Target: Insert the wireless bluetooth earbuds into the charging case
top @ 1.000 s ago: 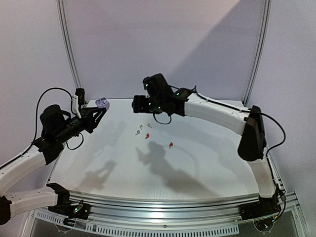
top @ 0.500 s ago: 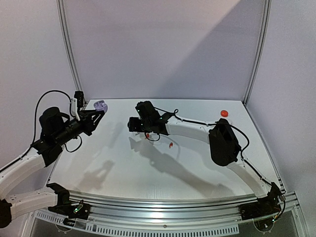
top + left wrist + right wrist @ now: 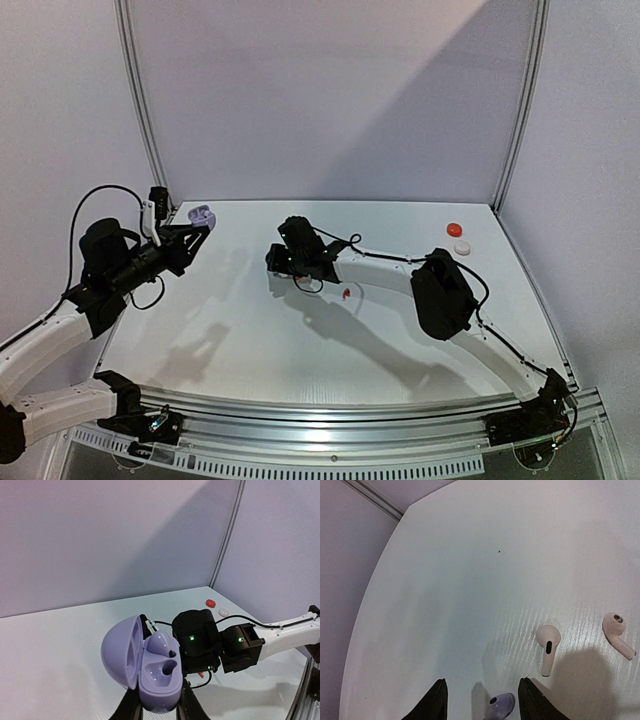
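Our left claw (image 3: pixel 159 702) is clamped tight on the base of the lilac charging case (image 3: pixel 150 665), held clear of the tabletop (image 3: pixel 60 645) at its far left with the lid swung open. A seated lilac earbud (image 3: pixel 161 642) rests in one socket. Our right claw (image 3: pixel 482 690) hangs low near the tabletop's middle, jaws partly apart and gripping nothing. A loose lilac earbud (image 3: pixel 501 704) lies between them. Two white earbuds (image 3: pixel 547 647) (image 3: pixel 617 630) lie near, and a red earbud (image 3: pixel 345 292) lies beside the arm.

Bright even light, soft diagonal shadows
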Tool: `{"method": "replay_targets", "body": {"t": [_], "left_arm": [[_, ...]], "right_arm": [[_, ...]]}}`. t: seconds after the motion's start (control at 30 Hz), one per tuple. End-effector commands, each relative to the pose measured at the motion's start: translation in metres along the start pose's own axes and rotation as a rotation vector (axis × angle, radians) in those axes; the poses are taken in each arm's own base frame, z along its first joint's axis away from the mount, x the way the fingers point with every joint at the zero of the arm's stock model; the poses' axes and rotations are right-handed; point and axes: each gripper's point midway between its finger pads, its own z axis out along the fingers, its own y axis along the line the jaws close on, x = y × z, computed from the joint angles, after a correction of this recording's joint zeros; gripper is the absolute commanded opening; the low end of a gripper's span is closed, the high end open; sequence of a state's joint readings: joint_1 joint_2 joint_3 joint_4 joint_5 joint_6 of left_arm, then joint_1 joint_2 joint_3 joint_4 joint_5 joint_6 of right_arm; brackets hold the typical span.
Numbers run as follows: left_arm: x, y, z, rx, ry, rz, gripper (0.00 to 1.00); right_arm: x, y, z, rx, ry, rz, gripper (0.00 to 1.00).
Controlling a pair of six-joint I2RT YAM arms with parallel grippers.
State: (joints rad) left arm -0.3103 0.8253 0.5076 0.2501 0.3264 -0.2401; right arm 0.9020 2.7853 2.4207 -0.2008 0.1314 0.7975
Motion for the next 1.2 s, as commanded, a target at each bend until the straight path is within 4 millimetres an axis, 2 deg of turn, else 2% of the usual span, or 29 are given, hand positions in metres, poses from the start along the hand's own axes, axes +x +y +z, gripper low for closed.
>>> {"method": "replay_targets", "body": {"t": [0.0,0.2,0.33,0.53,0.83,1.17], "left_arm": [[0.003,0.005,-0.002,-0.009,-0.006,-0.005,0.00],[0.003,0.008,-0.002,-0.016,-0.007,-0.006,0.00],[0.003,0.010,-0.001,-0.019,-0.005,-0.009,0.00],[0.001,0.011,0.002,-0.013,-0.012,-0.014,0.00],[-0.001,0.011,0.001,-0.011,-0.020,-0.007,0.00],[0.000,0.010,0.001,-0.006,-0.016,-0.009,0.00]], "right_arm": [[0.004,-0.010,0.008,0.021,-0.009,0.007,0.48],[0.006,-0.016,0.012,0.042,-0.015,0.004,0.46],[0.021,-0.029,0.016,0.093,0.023,-0.014,0.40],[0.033,-0.021,0.014,0.094,0.042,-0.077,0.35],[0.050,-0.010,0.005,0.126,0.064,-0.233,0.23],[0.060,-0.015,-0.003,0.150,0.119,-0.374,0.10]]}}
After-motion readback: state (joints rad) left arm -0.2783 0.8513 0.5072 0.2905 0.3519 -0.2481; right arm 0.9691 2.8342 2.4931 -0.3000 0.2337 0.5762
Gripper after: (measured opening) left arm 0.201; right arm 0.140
